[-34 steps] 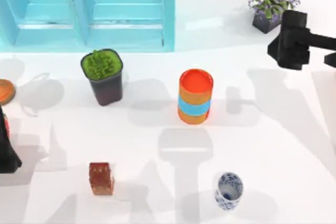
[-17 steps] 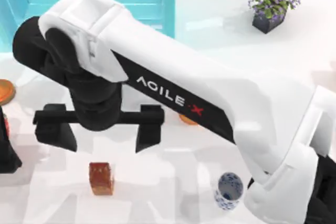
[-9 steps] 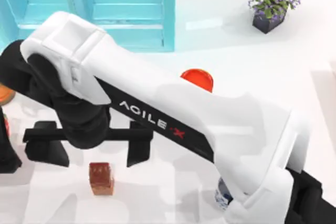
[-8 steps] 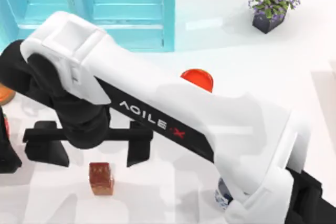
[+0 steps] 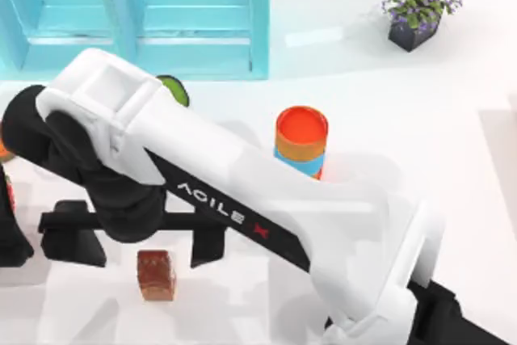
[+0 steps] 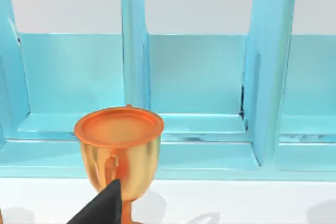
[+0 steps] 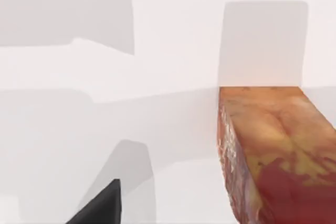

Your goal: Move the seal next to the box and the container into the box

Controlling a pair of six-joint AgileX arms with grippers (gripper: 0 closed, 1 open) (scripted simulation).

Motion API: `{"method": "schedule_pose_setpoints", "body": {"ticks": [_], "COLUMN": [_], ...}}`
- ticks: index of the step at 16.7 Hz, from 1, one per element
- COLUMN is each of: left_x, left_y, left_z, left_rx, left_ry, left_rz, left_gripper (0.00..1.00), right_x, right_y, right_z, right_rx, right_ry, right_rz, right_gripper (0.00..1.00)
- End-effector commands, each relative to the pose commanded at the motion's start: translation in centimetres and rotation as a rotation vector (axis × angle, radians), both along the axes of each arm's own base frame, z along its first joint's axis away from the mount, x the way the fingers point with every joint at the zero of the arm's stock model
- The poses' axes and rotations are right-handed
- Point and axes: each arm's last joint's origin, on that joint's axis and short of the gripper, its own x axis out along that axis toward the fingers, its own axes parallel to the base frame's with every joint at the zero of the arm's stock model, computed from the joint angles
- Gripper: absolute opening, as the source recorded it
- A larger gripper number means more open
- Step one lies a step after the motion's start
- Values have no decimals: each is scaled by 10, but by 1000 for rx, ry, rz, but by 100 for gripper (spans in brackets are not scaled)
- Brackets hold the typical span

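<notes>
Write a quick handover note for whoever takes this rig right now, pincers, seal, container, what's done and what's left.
Right pincer: open, hovering just behind the seal, holding nothing.
Left pincer: parked at the table's left edge.
Seal: on the table, front left, not yet next to the box at the back.
Container: hidden under the right arm, so its place is unconfirmed.
Done: nothing.
Left: seal beside box, container into box.
</notes>
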Motion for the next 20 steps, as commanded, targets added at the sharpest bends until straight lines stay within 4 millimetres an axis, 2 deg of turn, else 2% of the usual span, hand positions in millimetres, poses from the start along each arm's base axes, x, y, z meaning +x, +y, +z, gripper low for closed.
{"method": "schedule_pose_setpoints", "body": {"ticks": [7, 12, 20], "left_x": [0, 0, 0], "left_y": [0, 0, 0], "left_z": [0, 0, 0], "left_rx": [0, 0, 0], "left_ry": [0, 0, 0], "left_rz": [0, 0, 0], "left_gripper": [100, 100, 100], "right_x": [-2, -2, -2], "right_y": [-5, -6, -6], "right_z": [-45, -47, -47], "right_rx": [3, 3, 3], "right_ry": [-1, -1, -1], "right_rz": [-1, 0, 0], "right_gripper": [100, 100, 40]}}
